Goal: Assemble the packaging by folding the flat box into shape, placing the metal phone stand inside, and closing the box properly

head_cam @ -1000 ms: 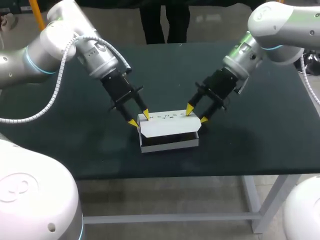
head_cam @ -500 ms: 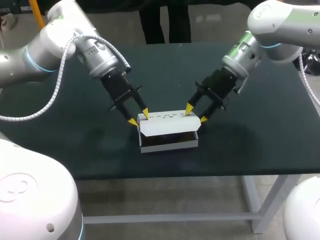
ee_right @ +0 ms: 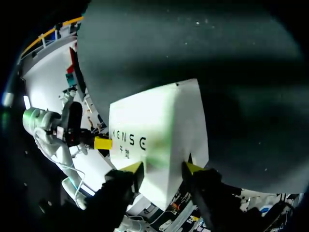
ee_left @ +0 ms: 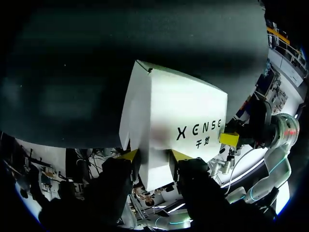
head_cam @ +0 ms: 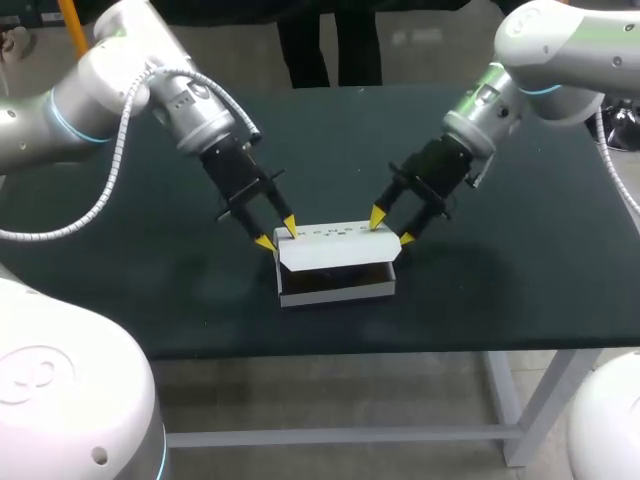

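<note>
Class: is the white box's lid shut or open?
Open. The lid stands raised off the box, with a dark gap showing under its front edge.

The counter (head_cam: 520, 290) has a dark, matte top, close to black with a hint of green. It is plain apart from a few tiny pale specks that show in the wrist views. In the head view its near edge runs straight across. Below that edge is a pale grey metal frame, with a crossbar (head_cam: 340, 436) along the front and a leg (head_cam: 505, 405) at the right.
</note>
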Robot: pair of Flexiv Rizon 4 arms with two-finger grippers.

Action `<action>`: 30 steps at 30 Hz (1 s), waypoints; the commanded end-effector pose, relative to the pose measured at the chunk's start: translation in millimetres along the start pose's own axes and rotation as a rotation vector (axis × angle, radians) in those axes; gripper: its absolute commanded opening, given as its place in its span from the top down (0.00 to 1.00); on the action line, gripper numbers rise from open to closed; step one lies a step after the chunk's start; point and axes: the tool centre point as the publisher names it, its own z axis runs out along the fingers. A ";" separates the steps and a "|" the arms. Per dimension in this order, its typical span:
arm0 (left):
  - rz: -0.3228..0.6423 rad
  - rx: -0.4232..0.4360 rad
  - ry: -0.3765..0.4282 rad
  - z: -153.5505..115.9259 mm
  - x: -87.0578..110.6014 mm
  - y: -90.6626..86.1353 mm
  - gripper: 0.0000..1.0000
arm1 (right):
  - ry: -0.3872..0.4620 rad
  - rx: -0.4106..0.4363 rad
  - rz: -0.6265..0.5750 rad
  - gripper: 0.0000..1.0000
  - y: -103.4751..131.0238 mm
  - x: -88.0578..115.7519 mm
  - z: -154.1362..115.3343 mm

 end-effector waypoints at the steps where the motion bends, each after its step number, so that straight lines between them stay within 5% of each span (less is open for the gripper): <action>1: -0.003 -0.008 -0.001 -0.5 4.2 -1.1 0.58 | 0.000 0.010 0.001 0.36 2.0 5.2 1.1; 30: -0.022 -0.055 -0.004 -7.8 7.6 -2.5 0.59 | 0.006 0.039 0.013 0.37 2.5 13.3 -0.7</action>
